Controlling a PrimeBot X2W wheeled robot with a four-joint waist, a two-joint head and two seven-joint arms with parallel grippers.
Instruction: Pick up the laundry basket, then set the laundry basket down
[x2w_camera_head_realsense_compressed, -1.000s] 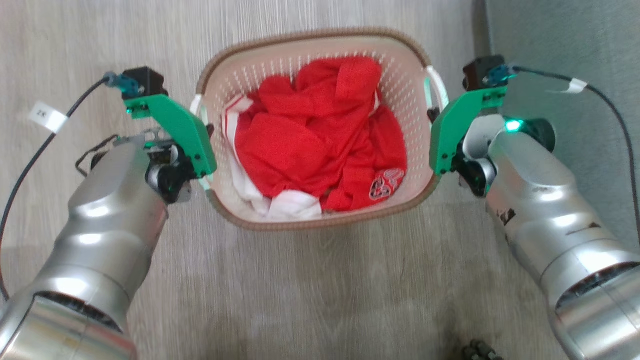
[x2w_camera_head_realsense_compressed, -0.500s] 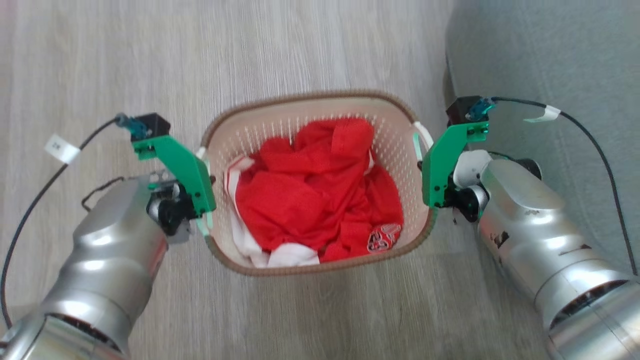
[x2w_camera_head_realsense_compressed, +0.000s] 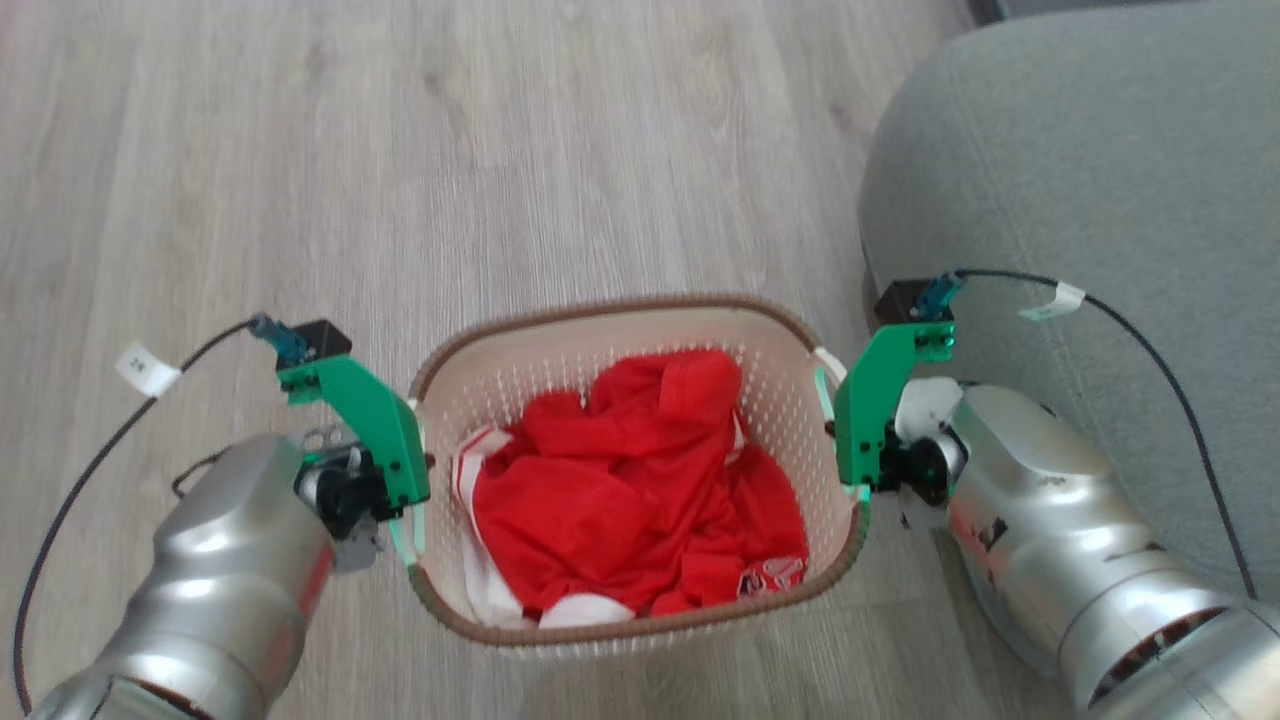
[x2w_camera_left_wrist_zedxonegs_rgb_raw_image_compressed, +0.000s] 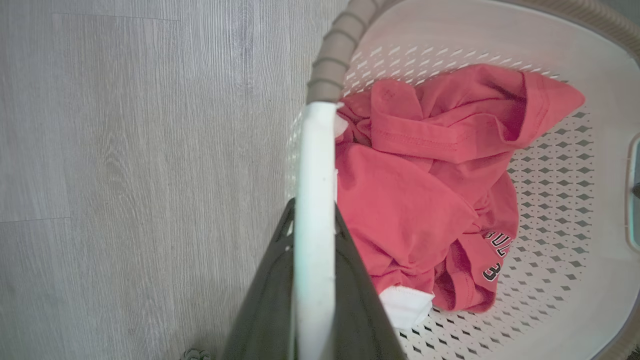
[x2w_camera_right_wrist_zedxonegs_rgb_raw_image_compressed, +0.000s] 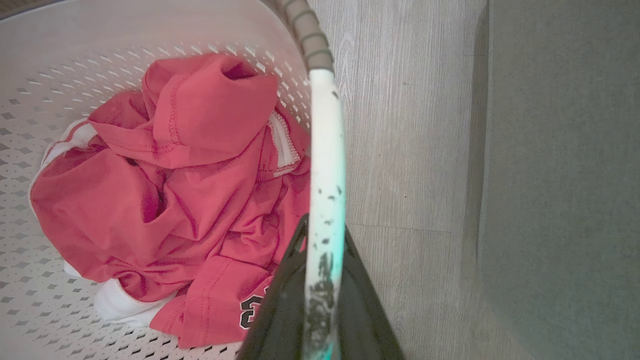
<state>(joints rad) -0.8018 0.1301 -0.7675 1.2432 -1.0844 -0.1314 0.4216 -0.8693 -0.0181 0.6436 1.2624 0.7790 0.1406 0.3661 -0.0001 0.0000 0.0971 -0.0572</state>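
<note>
1. The laundry basket (x2w_camera_head_realsense_compressed: 640, 302), cream, perforated and brown-rimmed, holds red clothes (x2w_camera_head_realsense_compressed: 620, 480). It hangs between both arms over the wooden floor (x2w_camera_head_realsense_compressed: 400, 150), beside a grey cushion (x2w_camera_head_realsense_compressed: 1080, 150).
2. The left gripper (x2w_camera_left_wrist_zedxonegs_rgb_raw_image_compressed: 314, 220) pinches its white left handle (x2w_camera_left_wrist_zedxonegs_rgb_raw_image_compressed: 315, 150).
3. The right gripper (x2w_camera_right_wrist_zedxonegs_rgb_raw_image_compressed: 324, 225) pinches the right handle (x2w_camera_right_wrist_zedxonegs_rgb_raw_image_compressed: 326, 140).
</note>
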